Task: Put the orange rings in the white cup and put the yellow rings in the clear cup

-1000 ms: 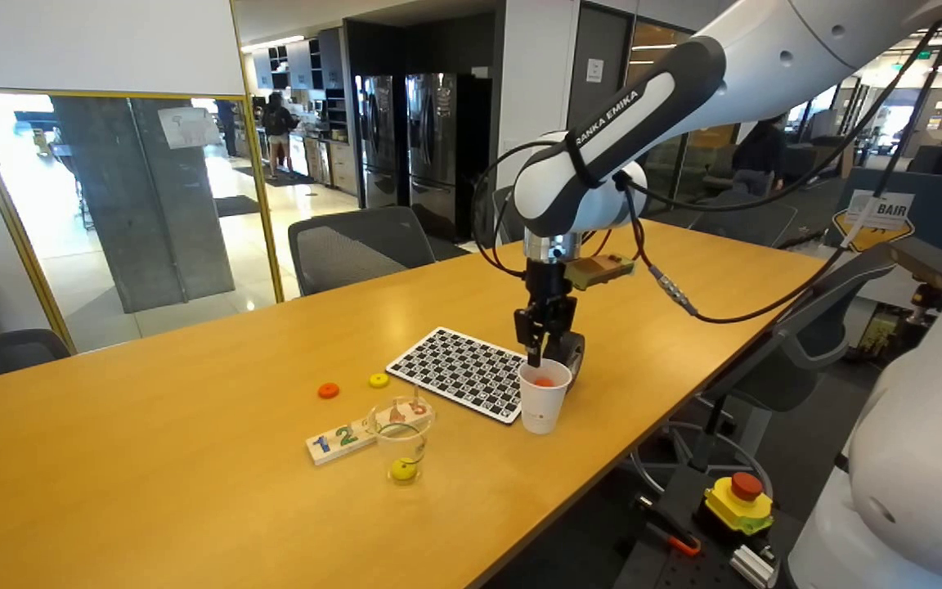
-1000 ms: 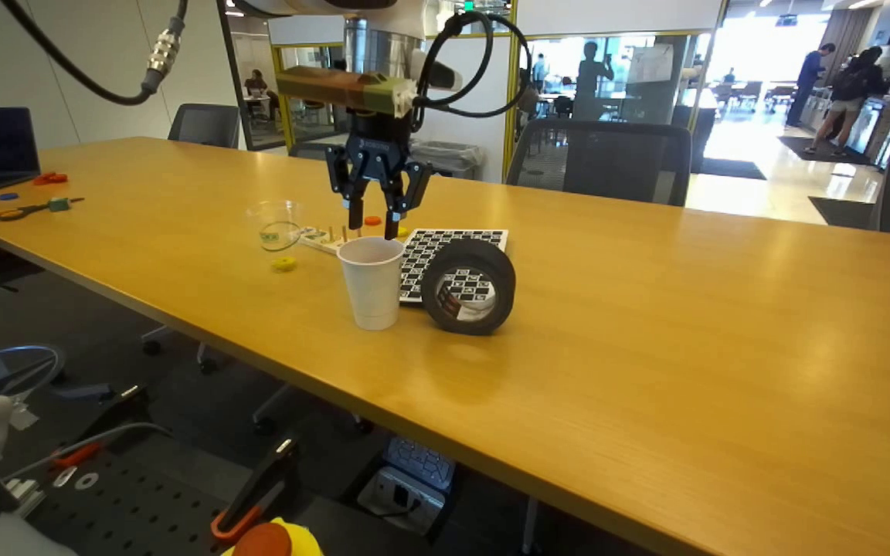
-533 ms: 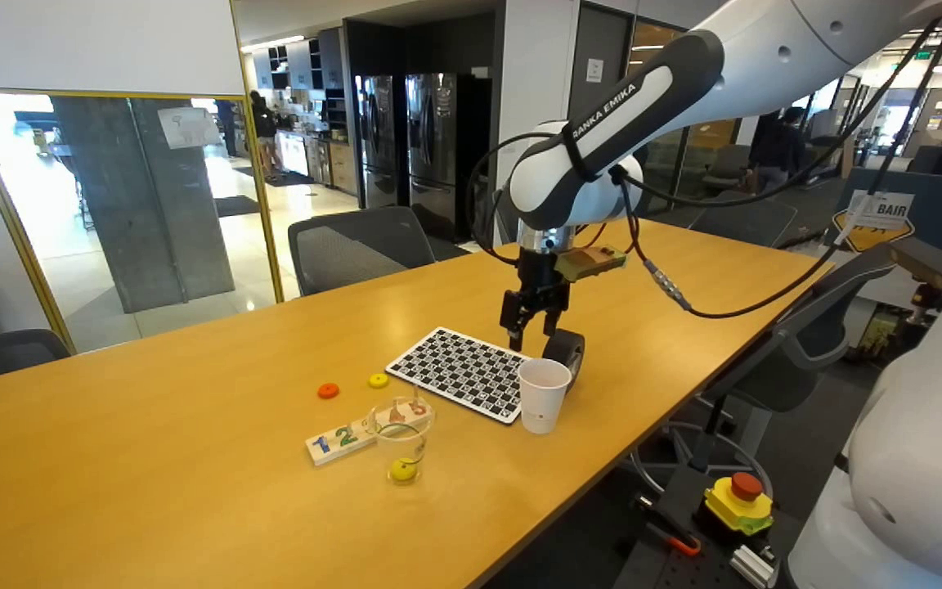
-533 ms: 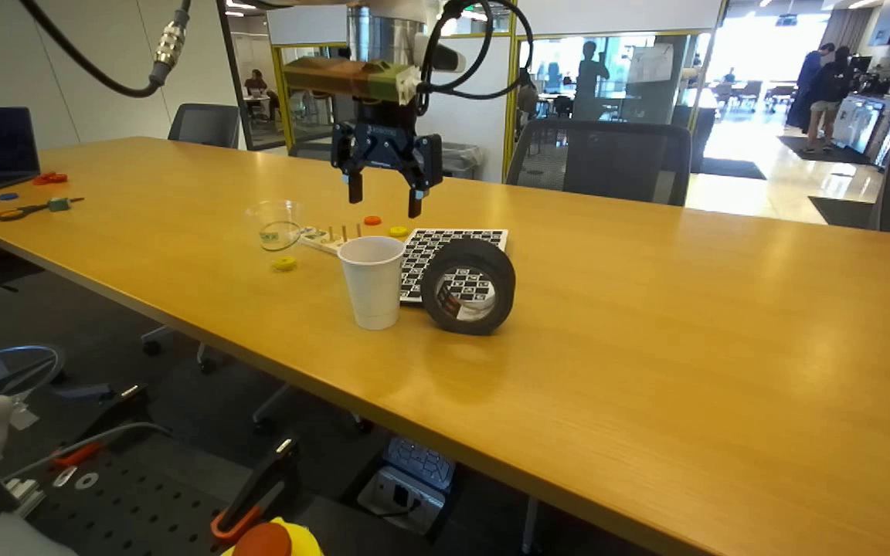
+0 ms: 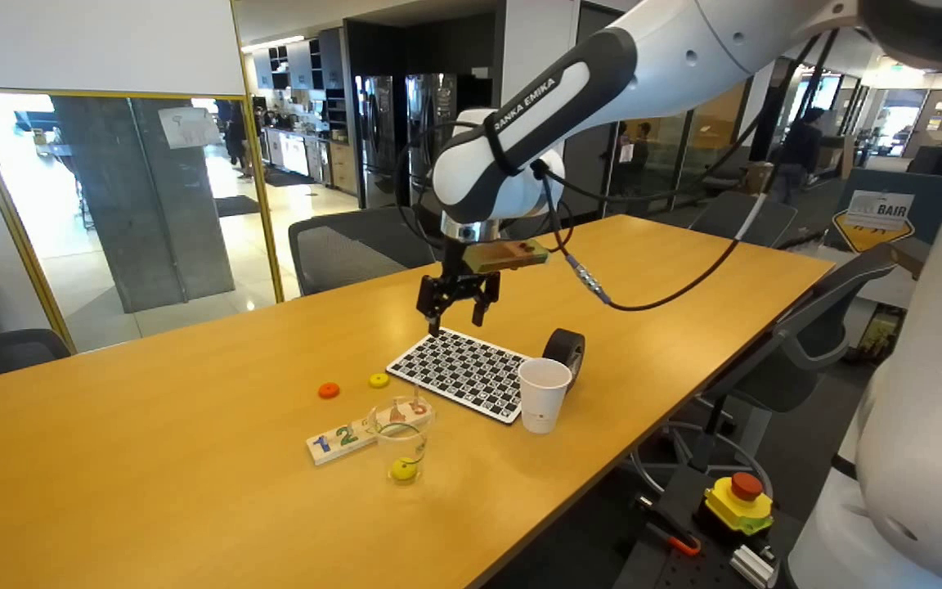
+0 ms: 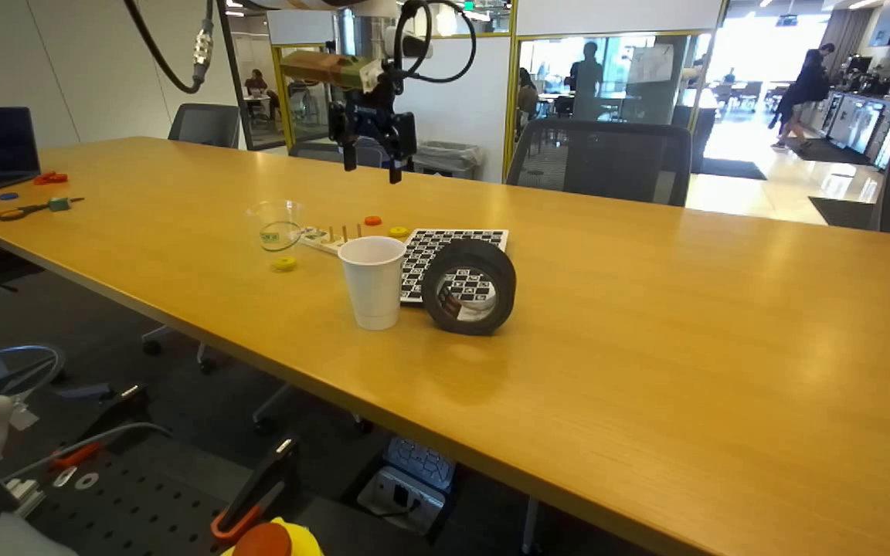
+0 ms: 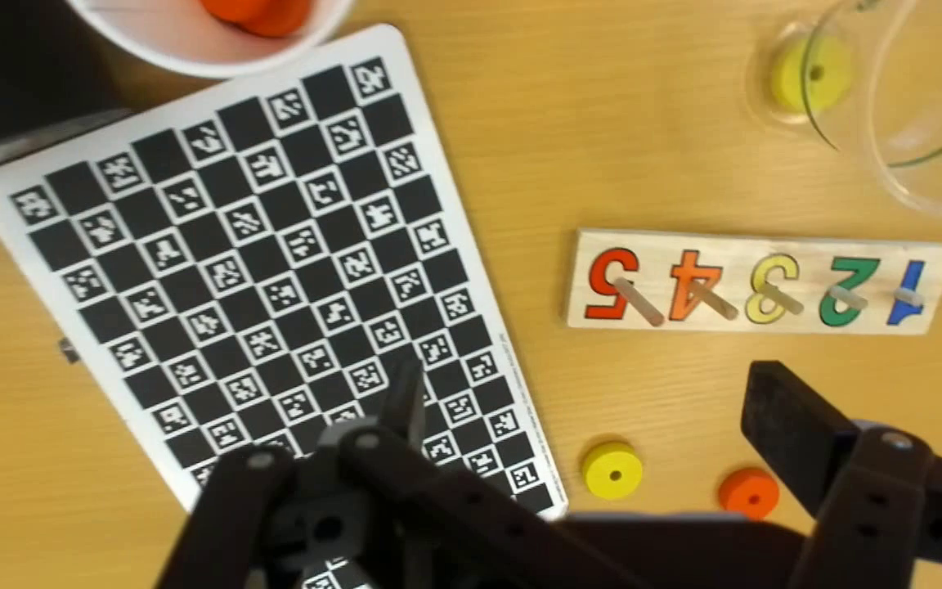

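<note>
Gripper hangs over the table, jaws spread wide. White cup has orange rings in it, looks like two, but the wrist view cuts the cup off. Clear cup has a yellow ring at the bottom. Another yellow ring sits loose just beside the mat, with a loose orange ring near it.

Upright white cup contains orange rings, upright clear cup one yellow ring; loose orange ring, loose yellow ring lie outside.
</note>
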